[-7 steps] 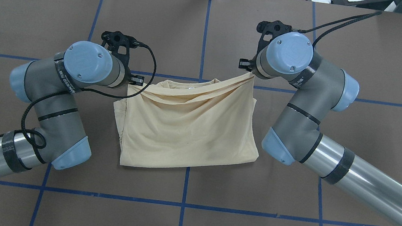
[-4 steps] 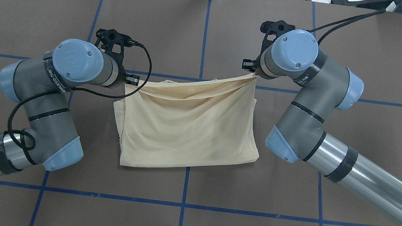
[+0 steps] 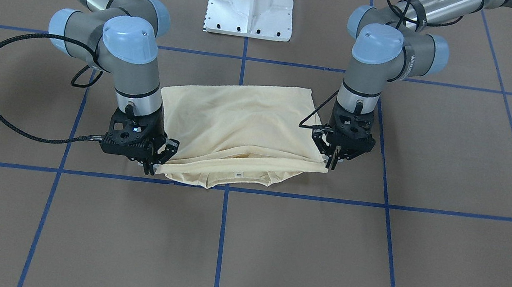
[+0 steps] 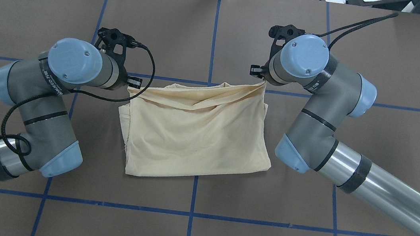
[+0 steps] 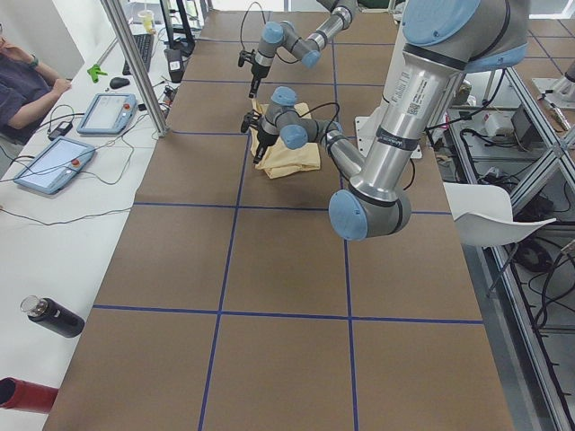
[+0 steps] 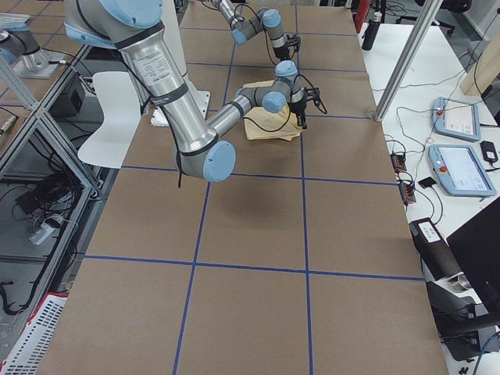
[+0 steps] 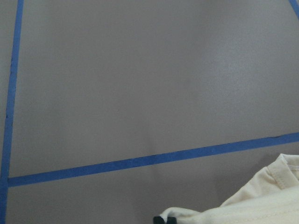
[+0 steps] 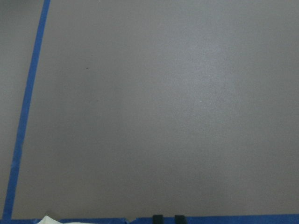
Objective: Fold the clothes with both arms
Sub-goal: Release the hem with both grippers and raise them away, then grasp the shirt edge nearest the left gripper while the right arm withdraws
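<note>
The cream-yellow T-shirt (image 4: 195,136) lies folded on the brown table, plain side up, its far edge (image 3: 233,160) doubled over the collar and white neck label (image 3: 237,174). My left gripper (image 3: 332,164) is shut on the far corner on its side; the left wrist view shows fabric pinched at the fingertips (image 7: 165,219). My right gripper (image 3: 152,169) stands low at the other far corner. In the right wrist view its tips (image 8: 168,217) show a narrow gap with no cloth in it, and the shirt (image 8: 46,219) lies off to one side.
The white pedestal base (image 3: 251,7) stands on the robot's side. Blue tape lines (image 4: 214,34) grid the table. Beyond the far edge a seated person (image 5: 22,90) has tablets (image 5: 49,166) on a white bench; a dark bottle (image 5: 54,317) lies there.
The left arm drew further to its own side. The raised far edge of the shirt slackened into folds, and the collar shows again beneath it.
</note>
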You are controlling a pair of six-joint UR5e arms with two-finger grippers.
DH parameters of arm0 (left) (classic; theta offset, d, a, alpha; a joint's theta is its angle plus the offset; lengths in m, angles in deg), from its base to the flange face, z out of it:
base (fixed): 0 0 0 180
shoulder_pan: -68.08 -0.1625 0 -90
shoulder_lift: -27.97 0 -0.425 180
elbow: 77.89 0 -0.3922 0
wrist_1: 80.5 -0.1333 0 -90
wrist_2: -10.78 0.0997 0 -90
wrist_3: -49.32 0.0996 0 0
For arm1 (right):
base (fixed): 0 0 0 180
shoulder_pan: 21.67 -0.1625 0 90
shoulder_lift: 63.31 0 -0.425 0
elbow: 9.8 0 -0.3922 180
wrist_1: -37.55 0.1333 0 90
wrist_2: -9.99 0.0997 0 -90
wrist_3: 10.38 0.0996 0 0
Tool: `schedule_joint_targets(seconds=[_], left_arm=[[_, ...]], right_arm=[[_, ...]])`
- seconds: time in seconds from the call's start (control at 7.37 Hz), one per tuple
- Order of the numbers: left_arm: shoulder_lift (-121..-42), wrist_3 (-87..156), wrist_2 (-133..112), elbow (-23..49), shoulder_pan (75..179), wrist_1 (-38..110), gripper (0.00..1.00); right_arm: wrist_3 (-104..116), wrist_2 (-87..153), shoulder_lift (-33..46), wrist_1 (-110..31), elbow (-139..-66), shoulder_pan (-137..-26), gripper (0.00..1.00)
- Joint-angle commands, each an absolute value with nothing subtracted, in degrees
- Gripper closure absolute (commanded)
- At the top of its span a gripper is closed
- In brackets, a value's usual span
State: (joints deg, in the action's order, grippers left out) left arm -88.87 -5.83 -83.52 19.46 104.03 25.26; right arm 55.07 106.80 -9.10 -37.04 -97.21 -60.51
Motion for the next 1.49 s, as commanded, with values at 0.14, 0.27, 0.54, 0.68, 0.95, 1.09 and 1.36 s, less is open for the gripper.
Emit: schedule_joint_targets(seconds=[0.14, 0.27, 0.54, 0.68, 0.95, 1.09, 1.36], left_arm=[[-86.14, -0.29, -87.64, 22.37, 104.73, 26.45, 0.0], [-81.42, 0.09, -87.75, 25.61, 104.47, 29.94, 0.0], [-76.82, -6.45, -89.06, 26.34, 102.98, 37.68, 0.0], [-75.58, -10.67, -88.81, 26.61, 99.41, 39.98, 0.0], [-75.57, -19.38, -88.19, 26.7, 93.68, 42.71, 0.01], [-75.57, -21.68, -88.1, 26.87, 91.74, 43.42, 0.07], [-75.74, -24.68, -86.53, 27.57, 88.48, 43.51, 0.33]], right_arm=[[52.13, 113.39, -9.18, -37.33, -98.3, -64.36, 0.0], [48.55, 117.53, -7.17, -37.24, -100.49, -67.17, 0.0], [40.28, 121.59, 0.37, -36.98, -106.02, -71.13, 0.0], [37.38, 124.31, 3.19, -36.89, -107.87, -73.59, 0.0], [33.84, 127.06, 6.2, -36.89, -109.65, -75.81, 0.0], [33.83, 126.98, 6.12, -36.98, -109.65, -75.81, 0.0], [33.83, 126.8, 6.03, -36.98, -109.56, -75.72, 0.0]])
